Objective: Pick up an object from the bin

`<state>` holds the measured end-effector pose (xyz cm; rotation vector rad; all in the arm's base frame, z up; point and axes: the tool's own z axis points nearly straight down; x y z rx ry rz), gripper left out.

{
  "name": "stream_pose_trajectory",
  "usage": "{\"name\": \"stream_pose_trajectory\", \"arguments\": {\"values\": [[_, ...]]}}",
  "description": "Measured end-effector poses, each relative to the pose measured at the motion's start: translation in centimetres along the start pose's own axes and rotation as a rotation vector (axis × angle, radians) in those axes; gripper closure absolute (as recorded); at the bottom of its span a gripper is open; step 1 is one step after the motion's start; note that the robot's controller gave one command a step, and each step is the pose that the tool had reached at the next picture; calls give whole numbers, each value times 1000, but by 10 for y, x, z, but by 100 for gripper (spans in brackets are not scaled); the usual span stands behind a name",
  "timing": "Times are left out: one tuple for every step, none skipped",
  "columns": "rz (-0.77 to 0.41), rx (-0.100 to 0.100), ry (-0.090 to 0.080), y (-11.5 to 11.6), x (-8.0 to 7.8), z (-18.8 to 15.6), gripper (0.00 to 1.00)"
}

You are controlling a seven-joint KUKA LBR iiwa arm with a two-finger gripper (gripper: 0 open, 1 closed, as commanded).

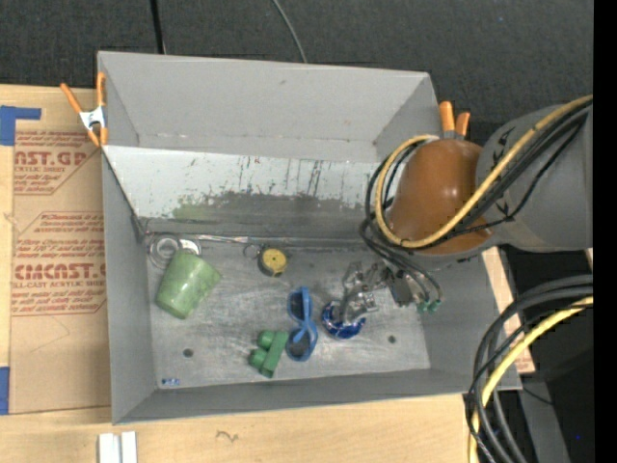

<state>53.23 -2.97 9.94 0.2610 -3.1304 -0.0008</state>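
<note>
Looked like robotics lab or test cell, not home. Told by grey industrial arm (545,177) with orange wrist cover (434,196) at 3 o'clock, looped yellow-black cables (479,394) at 4 o'clock, scuffed grey metal bin (289,95) at centre, plain wooden benchtop (318,437) at 6 o'clock.
</note>
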Motion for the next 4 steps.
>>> {"name": "stream_pose_trajectory", "arguments": {"values": [[0, 0, 0, 0, 0, 0, 0], [-78, 0, -17, -26, -19, 25, 0], [-78, 1, -18, -26, -20, 21, 100], [37, 2, -11, -26, -14, -140, 100]]}}
